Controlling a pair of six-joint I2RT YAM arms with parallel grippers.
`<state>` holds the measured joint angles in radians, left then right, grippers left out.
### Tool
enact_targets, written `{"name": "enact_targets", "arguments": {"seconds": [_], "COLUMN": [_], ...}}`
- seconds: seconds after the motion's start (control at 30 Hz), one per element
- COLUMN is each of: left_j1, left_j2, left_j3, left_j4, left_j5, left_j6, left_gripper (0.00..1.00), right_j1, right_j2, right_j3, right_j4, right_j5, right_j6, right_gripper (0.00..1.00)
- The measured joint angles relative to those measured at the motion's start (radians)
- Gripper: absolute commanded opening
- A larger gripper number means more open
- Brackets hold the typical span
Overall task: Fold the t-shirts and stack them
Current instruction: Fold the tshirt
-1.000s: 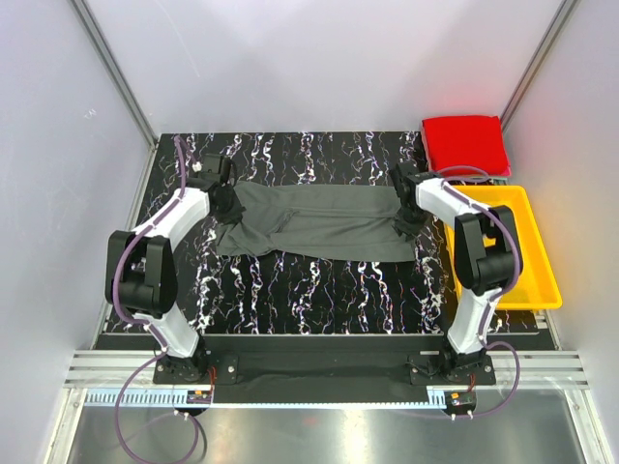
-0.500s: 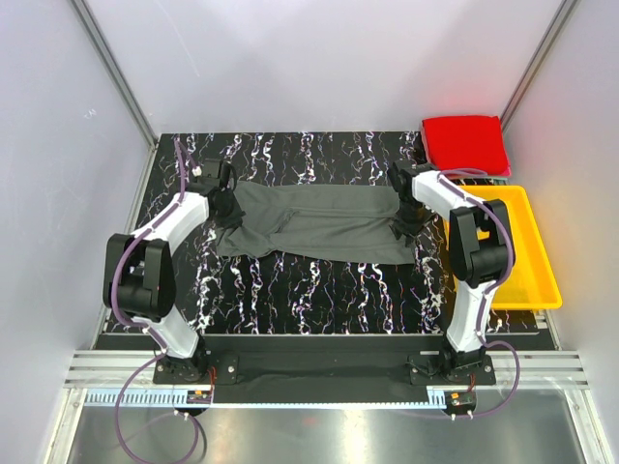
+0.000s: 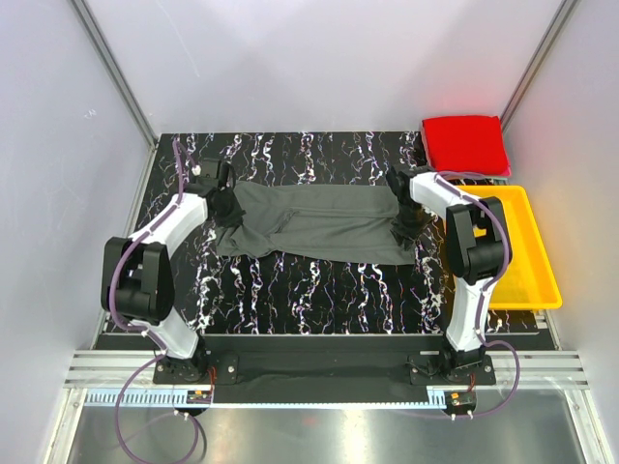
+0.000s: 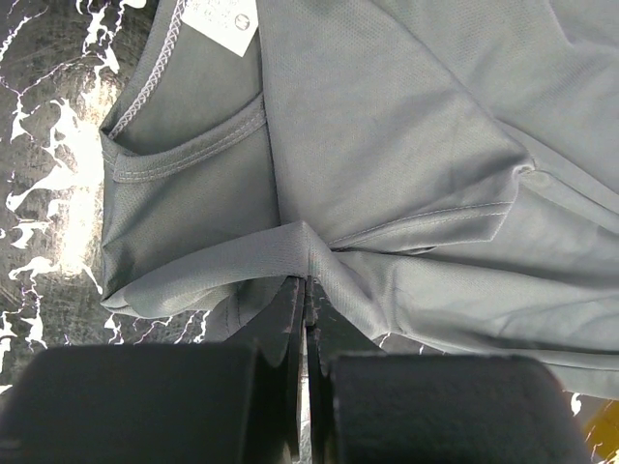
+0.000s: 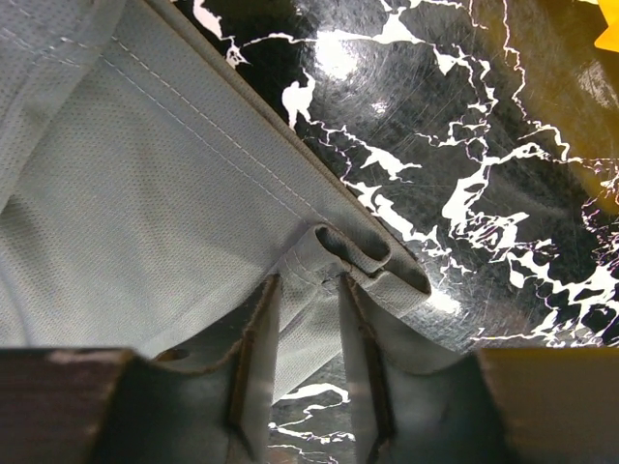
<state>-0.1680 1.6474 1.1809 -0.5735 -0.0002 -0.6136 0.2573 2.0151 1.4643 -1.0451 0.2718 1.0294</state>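
The gray t-shirt (image 3: 309, 220) lies spread in a long band across the middle of the top view, its collar end at the left and its hem end at the right, creased along its length. In the left wrist view the left claw (image 4: 307, 290) is pressed closed on a raised ridge of the shirt's fabric just below the neckline, where a white label (image 4: 224, 19) shows at the upper left. In the right wrist view the right claw (image 5: 308, 290) stands at a narrow gap with a bunched fold of the hem corner between its fingers (image 5: 259, 338). The black, white-veined surface (image 3: 319, 290) shows below the cloth. A red folded shirt (image 3: 464, 143) sits at the upper right, with a yellow bin (image 3: 530, 253) just below it.
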Motion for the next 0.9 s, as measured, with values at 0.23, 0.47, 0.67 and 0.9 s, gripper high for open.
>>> {"name": "enact_targets", "arguments": {"seconds": [0.23, 0.47, 0.67, 0.9], "left_j1": [-0.005, -0.045, -0.095, -0.107], "left_j2": [-0.058, -0.124, -0.217, -0.269], "left_j3": [-0.046, -0.111, -0.192, -0.255], "left_j4": [0.002, -0.001, -0.005, -0.011], "left_j5": [0.0, -0.008, -0.018, -0.025], "left_j6": [0.0, 0.0, -0.008, -0.015], "left_gripper": [0.0, 0.0, 0.0, 0.0], "right_j1": [0.0, 0.0, 0.0, 0.0], "right_j2": [-0.011, -0.119, -0.272, -0.335], "right_j3": [-0.058, -0.16, -0.249, -0.341], "right_j4": [0.019, 0.028, 0.042, 0.056], "right_j5": [0.006, 0.024, 0.026, 0.026], "right_j6": [-0.004, -0.013, -0.05, -0.068], "right_gripper": [0.0, 0.0, 0.0, 0.0]}}
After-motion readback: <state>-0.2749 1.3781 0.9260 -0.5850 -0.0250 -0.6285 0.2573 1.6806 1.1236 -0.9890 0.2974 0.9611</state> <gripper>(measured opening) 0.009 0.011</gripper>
